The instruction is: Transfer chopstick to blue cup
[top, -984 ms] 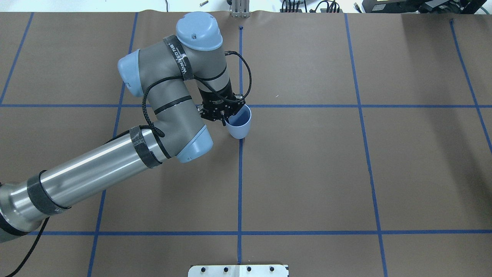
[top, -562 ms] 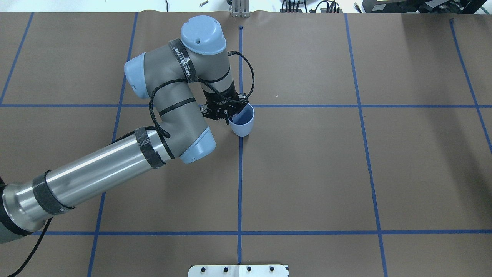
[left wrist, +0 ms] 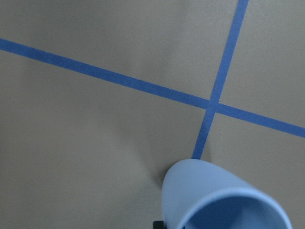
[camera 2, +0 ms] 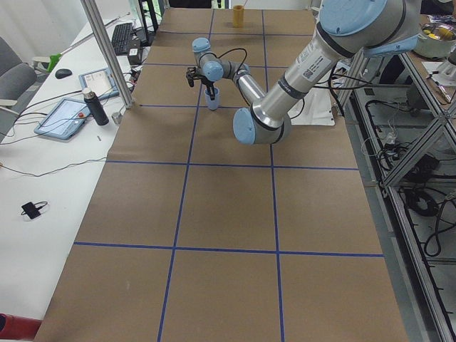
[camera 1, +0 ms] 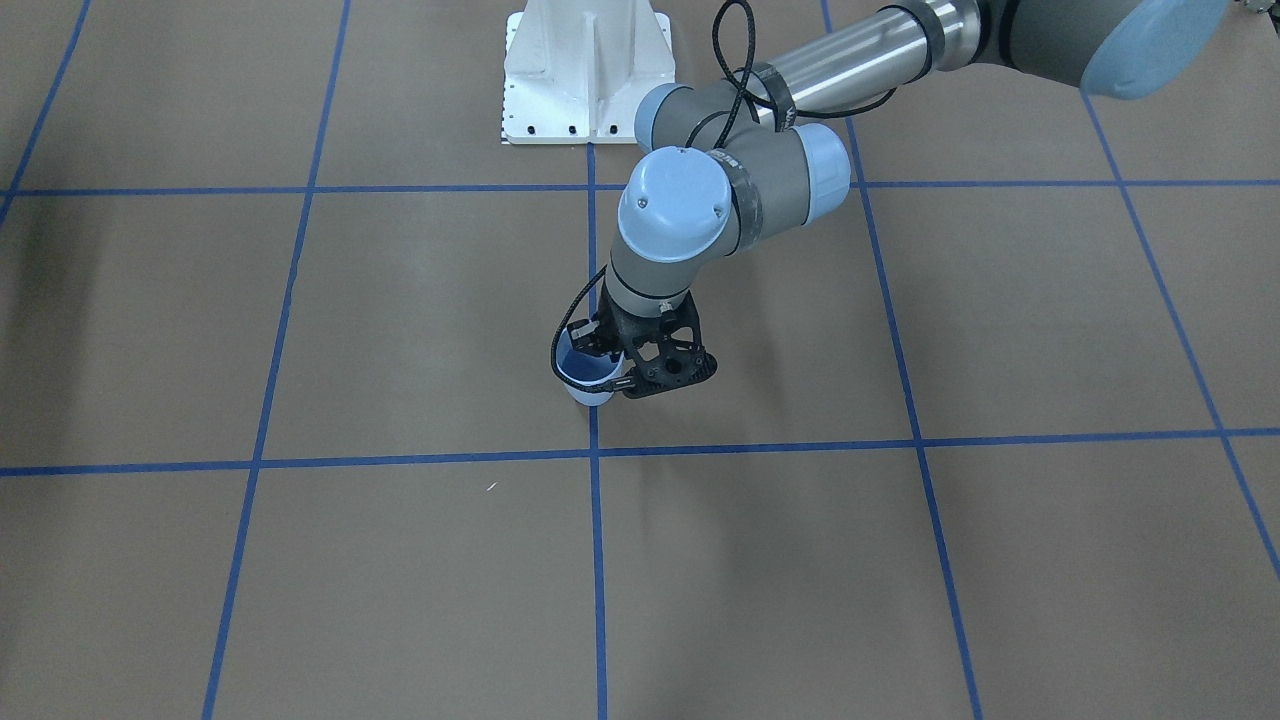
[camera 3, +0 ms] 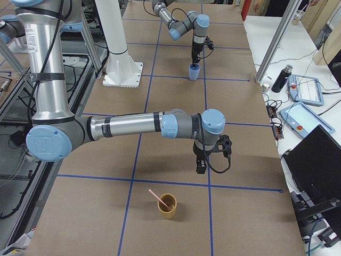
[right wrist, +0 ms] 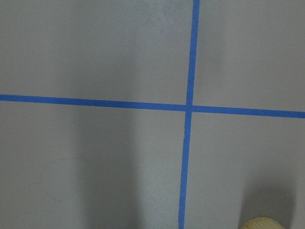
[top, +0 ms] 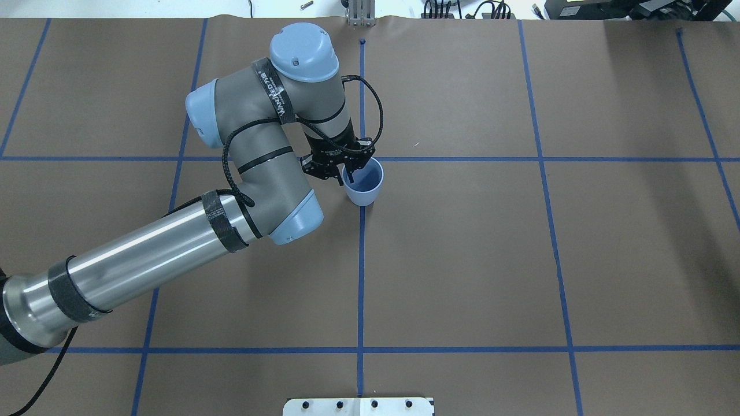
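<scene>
Blue cup [top: 367, 188] mid-frame: hold level with left gripper [top: 345, 175] pinching its rim; lift chopstick [camera 3: 157, 198] (lower frame, tan cup [camera 3: 166, 212]) straight; cannot tell right gripper [camera 3: 201, 169] opening.

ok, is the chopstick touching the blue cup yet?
Apart. Exterior right view: the chopstick leans in a tan cup at the near end of the table; the blue cup stands far along it, a wide gap between.

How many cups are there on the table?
2: the blue cup mid-table; a yellow cup, holding the chopstick, far toward the robot's right. None seems hidden.
</scene>
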Motion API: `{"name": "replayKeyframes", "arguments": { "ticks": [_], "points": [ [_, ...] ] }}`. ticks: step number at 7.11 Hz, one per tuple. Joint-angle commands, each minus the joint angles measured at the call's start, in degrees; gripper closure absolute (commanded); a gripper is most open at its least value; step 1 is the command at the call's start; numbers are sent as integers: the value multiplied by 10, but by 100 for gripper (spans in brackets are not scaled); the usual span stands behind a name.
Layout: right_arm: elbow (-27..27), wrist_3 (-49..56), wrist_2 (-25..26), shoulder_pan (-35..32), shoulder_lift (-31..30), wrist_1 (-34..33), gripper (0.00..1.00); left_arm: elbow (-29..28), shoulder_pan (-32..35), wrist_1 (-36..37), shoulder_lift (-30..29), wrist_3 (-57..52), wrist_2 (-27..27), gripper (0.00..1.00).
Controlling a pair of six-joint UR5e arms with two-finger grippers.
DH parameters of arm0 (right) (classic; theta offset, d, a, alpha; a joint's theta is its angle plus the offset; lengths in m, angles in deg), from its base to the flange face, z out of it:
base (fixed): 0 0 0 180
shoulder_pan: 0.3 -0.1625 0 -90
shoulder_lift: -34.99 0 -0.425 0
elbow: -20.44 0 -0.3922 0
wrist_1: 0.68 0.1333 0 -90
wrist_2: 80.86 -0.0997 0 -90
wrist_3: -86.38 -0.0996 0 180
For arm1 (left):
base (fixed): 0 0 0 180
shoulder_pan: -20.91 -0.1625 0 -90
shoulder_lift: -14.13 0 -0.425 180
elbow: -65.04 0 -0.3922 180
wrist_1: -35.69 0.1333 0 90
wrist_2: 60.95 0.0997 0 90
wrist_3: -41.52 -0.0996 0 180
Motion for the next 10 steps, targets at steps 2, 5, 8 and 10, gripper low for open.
{"name": "replayKeyframes", "arguments": {
  "ticks": [2,5,8,10],
  "points": [
    [0,1,-4,0,3,0,0,35,13,-3,1,-2,4,1],
    [0,1,-3,0,5,0,0,109,33,86,3,-34,2,1],
    [2,1,0,1,3,0,0,263,58,239,38,-94,2,1],
    [1,2,-1,0,-3,0,0,361,97,244,130,-148,3,2]
  ]
}}
